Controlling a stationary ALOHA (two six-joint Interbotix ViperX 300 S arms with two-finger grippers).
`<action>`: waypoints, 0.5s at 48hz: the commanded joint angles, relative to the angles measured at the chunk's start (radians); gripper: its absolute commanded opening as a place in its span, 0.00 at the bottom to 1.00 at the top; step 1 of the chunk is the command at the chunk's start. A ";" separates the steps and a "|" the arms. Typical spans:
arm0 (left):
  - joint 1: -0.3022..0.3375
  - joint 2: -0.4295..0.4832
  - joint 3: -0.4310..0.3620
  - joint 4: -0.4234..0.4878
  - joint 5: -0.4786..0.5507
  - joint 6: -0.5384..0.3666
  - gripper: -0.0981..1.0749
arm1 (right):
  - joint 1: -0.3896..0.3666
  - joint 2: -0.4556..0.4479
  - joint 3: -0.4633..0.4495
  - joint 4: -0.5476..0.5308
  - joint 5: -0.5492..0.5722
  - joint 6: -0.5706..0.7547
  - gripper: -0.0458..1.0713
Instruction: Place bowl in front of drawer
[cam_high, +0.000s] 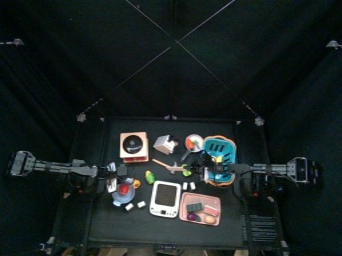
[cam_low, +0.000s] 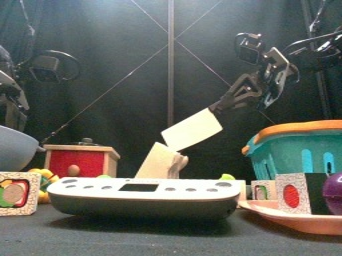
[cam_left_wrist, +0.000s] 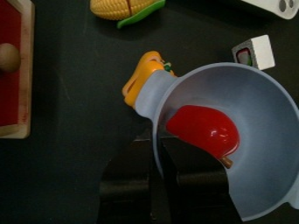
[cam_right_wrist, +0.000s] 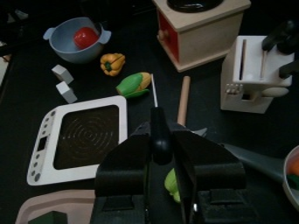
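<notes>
Readable text: none in any view.
Small cards (cam_low: 19, 192): printed pictures only, no legible words.
Cooktop (cam_right_wrist: 79, 140): blank plate, no digits to read.
Red drawer box (cam_low: 80, 160): no label.
Teal basket (cam_low: 297, 150): no brand or sign.

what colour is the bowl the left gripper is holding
Pale blue-grey bowl, with a red piece inside; clearest in the left wrist view.

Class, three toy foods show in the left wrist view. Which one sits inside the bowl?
The red apple, inside the blue-grey bowl; the orange pepper and the corn lie on the table.
</notes>
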 joint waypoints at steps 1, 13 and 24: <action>0.021 0.031 -0.025 0.005 -0.002 0.000 0.44 | -0.005 -0.009 -0.025 -0.002 -0.006 -0.002 0.49; 0.032 0.138 -0.048 0.049 -0.064 0.002 0.44 | -0.005 -0.011 -0.025 -0.020 -0.005 0.000 0.49; 0.054 0.192 -0.052 0.101 -0.206 0.000 0.45 | -0.005 -0.009 -0.025 -0.023 -0.005 0.000 0.49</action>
